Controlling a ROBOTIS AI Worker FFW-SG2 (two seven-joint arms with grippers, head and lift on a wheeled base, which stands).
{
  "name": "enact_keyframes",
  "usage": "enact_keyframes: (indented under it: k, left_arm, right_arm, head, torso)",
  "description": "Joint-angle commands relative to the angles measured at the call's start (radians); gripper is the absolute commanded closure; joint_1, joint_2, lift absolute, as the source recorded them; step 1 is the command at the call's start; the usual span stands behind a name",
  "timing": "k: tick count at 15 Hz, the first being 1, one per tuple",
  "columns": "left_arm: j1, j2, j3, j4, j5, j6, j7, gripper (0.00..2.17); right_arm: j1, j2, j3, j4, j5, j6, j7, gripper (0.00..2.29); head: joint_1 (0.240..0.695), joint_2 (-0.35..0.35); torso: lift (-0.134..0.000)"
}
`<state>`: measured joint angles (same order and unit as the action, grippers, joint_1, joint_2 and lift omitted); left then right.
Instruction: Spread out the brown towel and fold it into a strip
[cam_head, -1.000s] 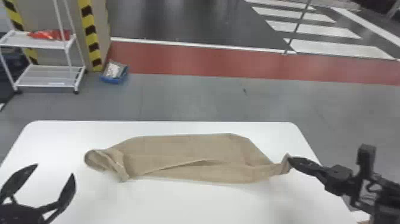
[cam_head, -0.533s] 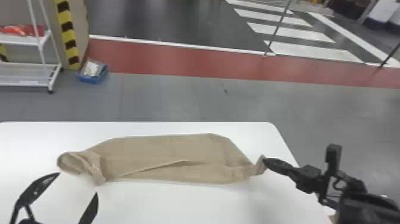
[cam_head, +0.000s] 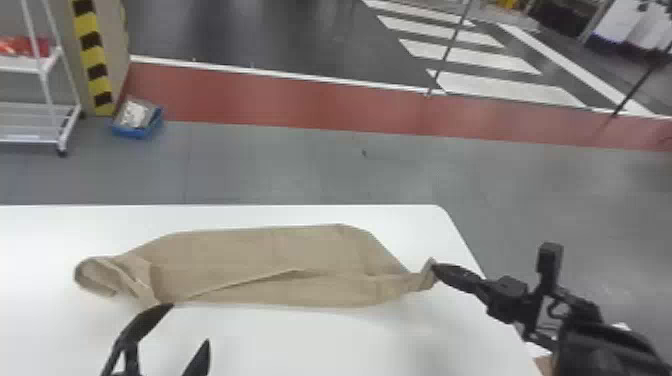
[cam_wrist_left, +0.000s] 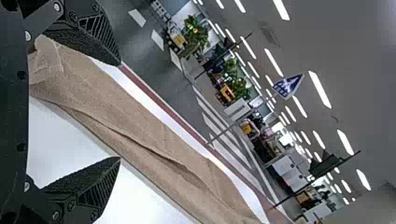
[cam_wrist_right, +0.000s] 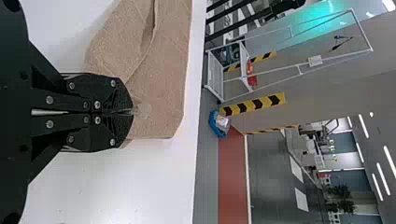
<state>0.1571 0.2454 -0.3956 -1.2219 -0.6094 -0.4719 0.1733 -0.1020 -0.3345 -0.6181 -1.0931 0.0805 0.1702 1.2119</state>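
Note:
The brown towel (cam_head: 280, 255) lies as a long band across the white table, its left end curled over and a loose fold running along its near side. My left gripper (cam_head: 187, 325) stands open near that curled end, at the towel's near edge. In the left wrist view the fingers of my left gripper (cam_wrist_left: 119, 112) are wide apart, with the towel (cam_wrist_left: 135, 135) stretching off beyond them. At the towel's right end my right gripper (cam_head: 434, 270) is shut on a pinched corner. The right wrist view shows my right gripper (cam_wrist_right: 132, 112) closed, towel (cam_wrist_right: 163, 93) at its tips.
The white table (cam_head: 280, 340) has its right edge under my right arm. On the floor beyond stand a white wire shelf (cam_head: 35, 107) and a blue bin (cam_head: 137, 120), both away from the table.
The head view has turned to the right, shifting the scene left. My left gripper has moved right, closer to the towel's curled end. My right gripper keeps its hold on the right corner.

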Motion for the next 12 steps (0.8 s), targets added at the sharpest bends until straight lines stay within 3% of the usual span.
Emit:
enact_keyframes:
  k: [1,3,5,7,10,12]
  left_arm:
    - [-0.056,-0.012,-0.015,0.059,-0.084,0.045,0.064,0.19]
    - [-0.096,-0.014,-0.020,0.105,-0.151,0.109,0.141,0.19]
    - [-0.123,-0.020,-0.020,0.173,-0.283,0.128,0.229,0.19]
    - [-0.136,-0.017,-0.019,0.196,-0.363,0.189,0.273,0.20]
    - [-0.136,-0.009,-0.019,0.209,-0.449,0.223,0.337,0.21]
    - [-0.136,-0.011,-0.020,0.209,-0.455,0.235,0.368,0.22]
  right_arm:
    - [0.001,0.000,0.000,0.004,-0.010,0.004,0.002,1.93]
    - [0.001,0.002,0.000,0.004,-0.010,0.007,0.006,1.93]
    - [0.001,0.000,-0.002,0.002,-0.013,0.022,0.012,1.93]
    - [0.001,-0.003,-0.006,0.002,-0.030,0.038,0.025,1.93]
    - [0.001,-0.005,-0.020,0.002,-0.038,0.056,0.035,1.93]
    - [0.001,-0.005,-0.025,0.002,-0.038,0.065,0.038,1.93]
  head:
    - [0.695,-0.350]
    - [0.695,-0.350]
    - [0.695,-0.350]
    - [0.695,-0.350]
    - [0.695,-0.350]
    - [0.695,-0.350]
  torso:
    - [0.000]
    - [0.000]
    - [0.000]
    - [0.000]
    - [0.000]
    - [0.000]
